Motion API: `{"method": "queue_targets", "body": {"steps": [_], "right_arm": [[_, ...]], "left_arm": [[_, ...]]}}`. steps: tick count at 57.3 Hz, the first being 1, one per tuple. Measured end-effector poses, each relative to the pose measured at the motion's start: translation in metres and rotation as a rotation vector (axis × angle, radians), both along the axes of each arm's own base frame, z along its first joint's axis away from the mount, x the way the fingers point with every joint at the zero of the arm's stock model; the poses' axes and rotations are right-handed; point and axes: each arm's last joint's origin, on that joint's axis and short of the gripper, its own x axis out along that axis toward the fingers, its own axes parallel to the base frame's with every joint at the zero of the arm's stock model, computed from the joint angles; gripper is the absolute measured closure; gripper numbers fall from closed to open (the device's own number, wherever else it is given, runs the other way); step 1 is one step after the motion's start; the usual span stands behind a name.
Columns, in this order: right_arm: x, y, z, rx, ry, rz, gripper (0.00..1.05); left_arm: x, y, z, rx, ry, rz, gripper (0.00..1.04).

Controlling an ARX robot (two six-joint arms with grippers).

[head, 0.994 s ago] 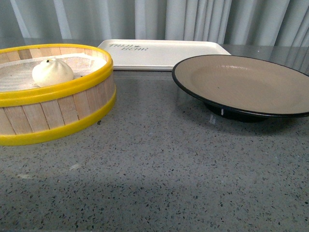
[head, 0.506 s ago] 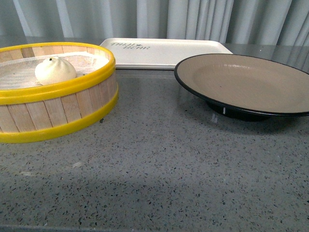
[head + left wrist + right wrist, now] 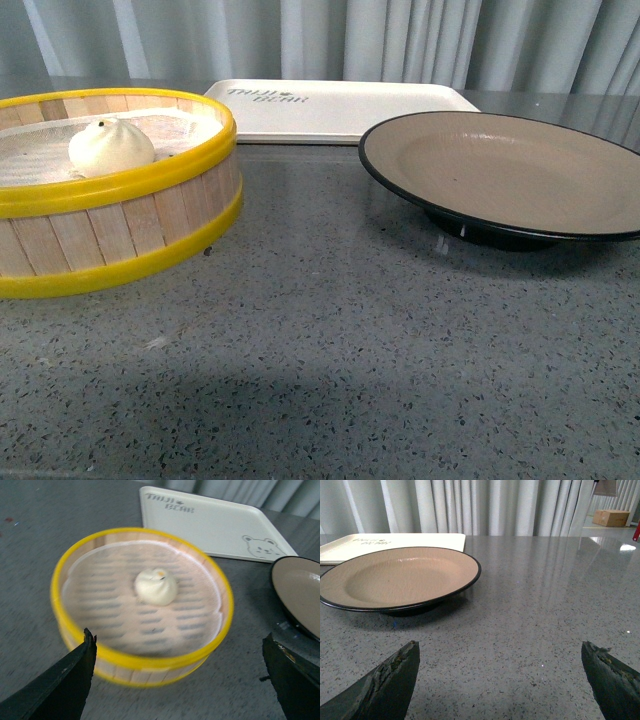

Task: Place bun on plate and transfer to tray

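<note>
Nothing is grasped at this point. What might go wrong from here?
The bun looks soft and sits inside the steamer basket: the left gripper, jaws wide open, might squash it or catch the yellow rim.
The plate is wide and shallow on a narrow foot: lifted by its rim, it could tilt and roll the bun off before reaching the tray.

I have the steamer basket (image 3: 130, 225) on the left side of the table (image 3: 330, 350), with the bun (image 3: 110, 147) lying inside it, about mid-floor. The plate (image 3: 500, 170) sits on the table's right side, apart from the basket. The tray (image 3: 340, 112) lies behind both, toward the far edge, between them, its near lip close behind the plate's rim.
</note>
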Motion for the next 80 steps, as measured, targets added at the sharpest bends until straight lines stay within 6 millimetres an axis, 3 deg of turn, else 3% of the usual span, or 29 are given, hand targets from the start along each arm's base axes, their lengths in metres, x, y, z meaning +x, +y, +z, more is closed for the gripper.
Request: {"method": "queue_targets", "body": {"steps": [14,31,43,80], "right_arm": [[0.000,0.000,0.000,0.000,0.000,0.000,0.08],[0.000,0.000,0.000,0.000,0.000,0.000,0.08],[0.000,0.000,0.000,0.000,0.000,0.000,0.08],[0.000,0.000,0.000,0.000,0.000,0.000,0.08]], "left_arm": [[0.064,-0.041,0.016,0.089,0.044,-0.070,0.07],[0.118,-0.054,0.009,0.200,0.114,-0.022,0.07],[0.134,-0.051,-0.003,0.270,0.150,-0.001,0.07],[0.154,-0.043,-0.037,0.362,0.272,0.022,0.07]]}}
